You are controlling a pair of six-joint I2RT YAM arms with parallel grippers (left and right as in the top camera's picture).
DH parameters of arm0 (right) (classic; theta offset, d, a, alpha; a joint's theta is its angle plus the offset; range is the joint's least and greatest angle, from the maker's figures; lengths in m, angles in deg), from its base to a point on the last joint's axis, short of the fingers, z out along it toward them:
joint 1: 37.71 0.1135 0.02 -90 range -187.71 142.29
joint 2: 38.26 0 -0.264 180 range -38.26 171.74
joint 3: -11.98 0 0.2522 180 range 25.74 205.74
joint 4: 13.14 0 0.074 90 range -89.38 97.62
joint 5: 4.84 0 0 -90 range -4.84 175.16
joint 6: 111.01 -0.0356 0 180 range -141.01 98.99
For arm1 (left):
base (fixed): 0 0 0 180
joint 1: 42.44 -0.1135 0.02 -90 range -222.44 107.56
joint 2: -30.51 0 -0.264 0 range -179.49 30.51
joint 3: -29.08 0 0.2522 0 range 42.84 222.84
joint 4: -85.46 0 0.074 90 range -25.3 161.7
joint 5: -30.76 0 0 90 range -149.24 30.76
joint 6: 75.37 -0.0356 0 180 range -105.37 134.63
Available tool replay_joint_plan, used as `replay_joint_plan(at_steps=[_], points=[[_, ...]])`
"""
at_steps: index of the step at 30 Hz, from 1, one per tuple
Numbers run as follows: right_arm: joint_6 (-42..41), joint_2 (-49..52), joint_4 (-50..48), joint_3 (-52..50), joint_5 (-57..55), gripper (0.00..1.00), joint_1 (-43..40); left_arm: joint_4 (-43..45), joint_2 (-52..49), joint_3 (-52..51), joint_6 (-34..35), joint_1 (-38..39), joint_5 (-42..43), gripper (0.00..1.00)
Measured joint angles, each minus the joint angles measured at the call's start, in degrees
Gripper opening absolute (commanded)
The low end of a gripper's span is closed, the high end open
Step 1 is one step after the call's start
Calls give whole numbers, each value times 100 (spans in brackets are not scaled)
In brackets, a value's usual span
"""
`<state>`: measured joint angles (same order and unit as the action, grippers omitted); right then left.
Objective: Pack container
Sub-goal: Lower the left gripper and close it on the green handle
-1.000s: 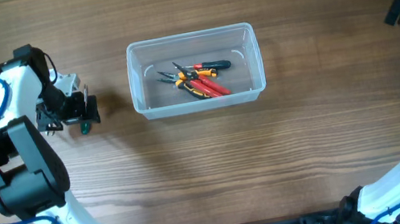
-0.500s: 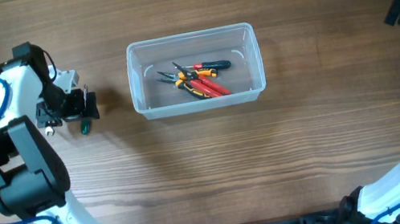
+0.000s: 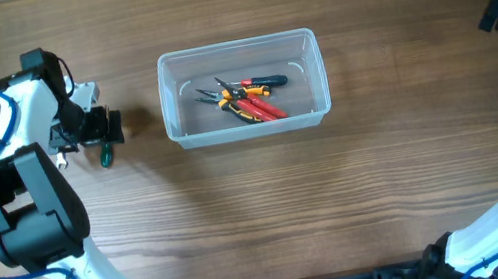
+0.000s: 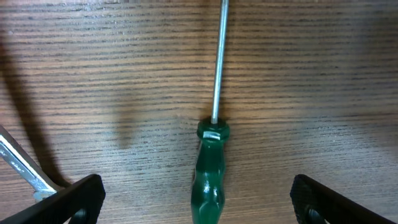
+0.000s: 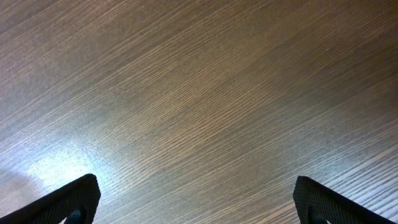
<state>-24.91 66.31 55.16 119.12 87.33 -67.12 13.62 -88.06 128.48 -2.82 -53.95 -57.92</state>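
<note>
One clear, round-cornered rectangular container [image 3: 170,102]

left fingers [image 4: 79,200] spread, right fingers [image 5: 73,202] spread

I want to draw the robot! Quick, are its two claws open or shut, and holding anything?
Left gripper: open, empty, astride the green screwdriver.
Right gripper: open, empty.

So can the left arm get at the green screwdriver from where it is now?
Probably yes. The left gripper hangs open over the green screwdriver, its handle lying between the fingers with nothing on top. A silver tool lies near one finger and might get nudged.
</note>
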Motion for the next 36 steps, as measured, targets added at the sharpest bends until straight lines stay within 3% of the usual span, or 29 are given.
replay_joint_plan(at_steps=[25,30,36], points=[[2,0,0,0,0,100,0,149,-306,0,-459,282,-256,99],[2,0,0,0,0,100,0,160,-306,0,-459,293,-258,91],[2,0,0,0,0,100,0,201,-306,0,-474,289,-254,93]])
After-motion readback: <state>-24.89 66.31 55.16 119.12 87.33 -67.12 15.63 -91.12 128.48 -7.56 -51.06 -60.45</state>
